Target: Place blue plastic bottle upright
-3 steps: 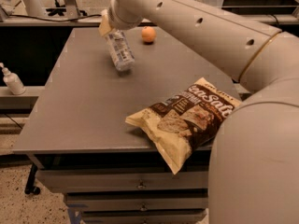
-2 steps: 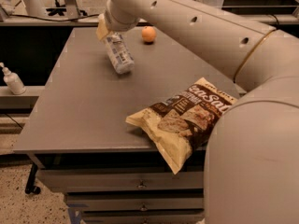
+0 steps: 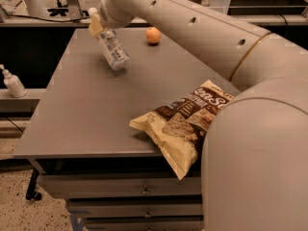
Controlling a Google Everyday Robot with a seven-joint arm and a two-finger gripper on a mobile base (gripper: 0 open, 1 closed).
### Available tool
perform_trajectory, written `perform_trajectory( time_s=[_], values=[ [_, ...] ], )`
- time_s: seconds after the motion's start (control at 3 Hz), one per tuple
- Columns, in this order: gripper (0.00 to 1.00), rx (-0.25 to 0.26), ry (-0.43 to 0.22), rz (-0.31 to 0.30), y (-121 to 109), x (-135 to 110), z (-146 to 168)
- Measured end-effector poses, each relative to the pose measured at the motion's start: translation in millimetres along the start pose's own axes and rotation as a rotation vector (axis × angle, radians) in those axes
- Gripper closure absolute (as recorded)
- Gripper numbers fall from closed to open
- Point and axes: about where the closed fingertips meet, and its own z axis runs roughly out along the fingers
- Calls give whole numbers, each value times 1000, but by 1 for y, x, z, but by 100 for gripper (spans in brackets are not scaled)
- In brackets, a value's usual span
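The blue plastic bottle (image 3: 112, 50) is clear with a pale label. It is tilted over the far left part of the grey table (image 3: 82, 114), cap end up and to the left, lower end at or just above the tabletop. My gripper (image 3: 96, 24) is at the bottle's upper end, with yellowish fingers (image 3: 95, 28) shut on it. The cap is hidden by the gripper. My white arm (image 3: 192, 28) reaches in from the right across the top of the view.
An orange (image 3: 153, 35) lies at the far side of the table, right of the bottle. A chip bag (image 3: 185, 124) lies at the front right edge, overhanging it. A small white pump bottle (image 3: 13, 83) stands on a shelf left of the table. Drawers sit below the tabletop.
My gripper has moved a little to the left with the bottle in it. The bottle's upper end has shifted left with it; the bottle stays tilted.
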Motion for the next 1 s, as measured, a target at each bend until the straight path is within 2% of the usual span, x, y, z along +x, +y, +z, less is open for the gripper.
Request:
perform_trajectory(
  time_s=[0.33,1.0],
  values=[
    [100,-26,-88,-22,6,-23,4],
    [100,-26,-334,16,2,-51,-20]
  ],
)
